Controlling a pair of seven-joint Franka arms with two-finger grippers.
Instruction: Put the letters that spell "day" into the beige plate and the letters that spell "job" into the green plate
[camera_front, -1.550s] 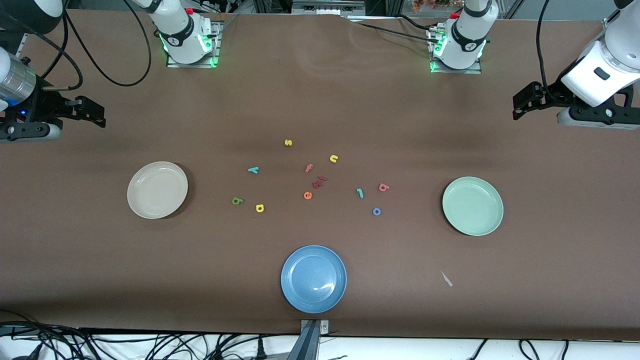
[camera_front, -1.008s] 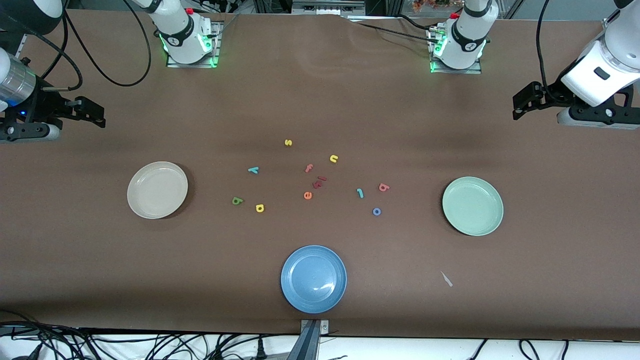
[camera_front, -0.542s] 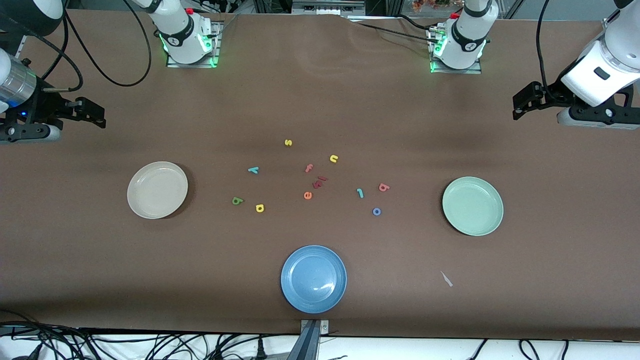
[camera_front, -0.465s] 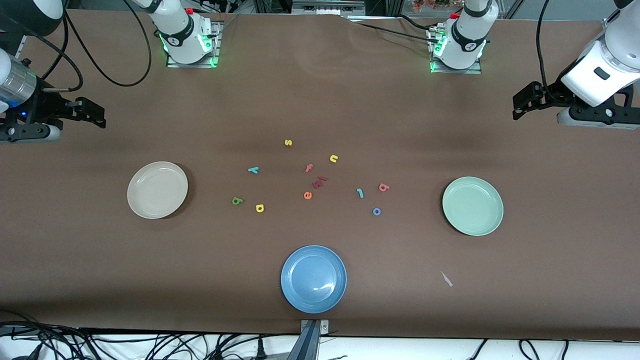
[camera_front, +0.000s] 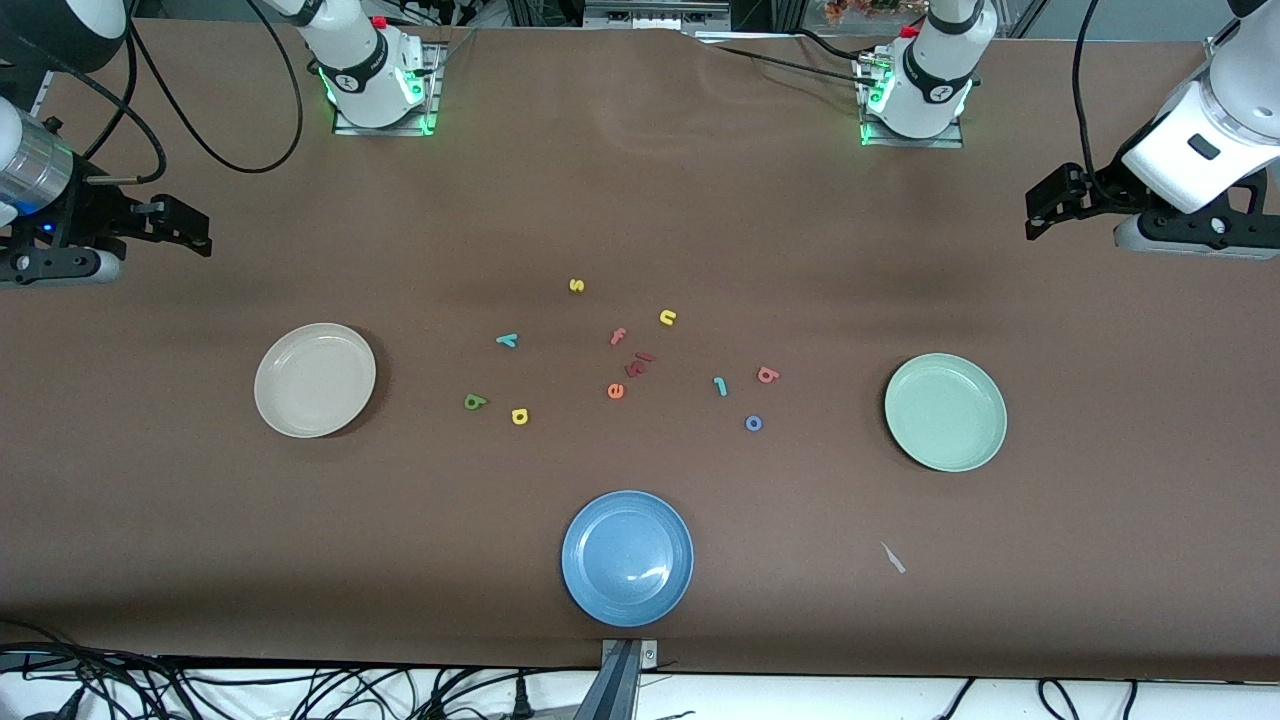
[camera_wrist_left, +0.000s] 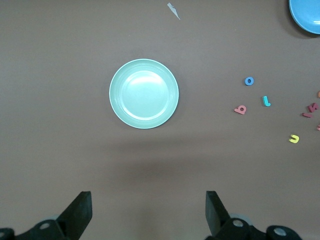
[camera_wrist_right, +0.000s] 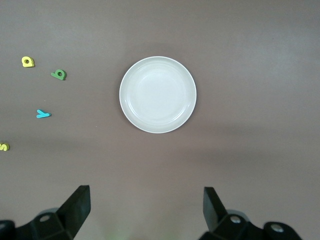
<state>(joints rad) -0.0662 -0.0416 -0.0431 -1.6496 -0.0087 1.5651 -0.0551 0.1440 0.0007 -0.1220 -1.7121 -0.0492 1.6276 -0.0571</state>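
Left wrist view: left hand (camera_wrist_left: 145, 215) wide open, holding nothing, above bare brown bench (camera_wrist_left: 60, 160) near round pale mint-green plate (camera_wrist_left: 144, 93), with teal-blue hooked l (camera_wrist_left: 266, 101), blue ring o (camera_wrist_left: 249, 81), salmon-red b (camera_wrist_left: 240, 109) lying beside it on bench. Right wrist view: right hand (camera_wrist_right: 145, 212) likewise open, gripping nothing, near round cream-beige plate (camera_wrist_right: 158, 94), with green d (camera_wrist_right: 59, 75), yellow a (camera_wrist_right: 28, 62), teal y (camera_wrist_right: 43, 114) loose on bench beside it.
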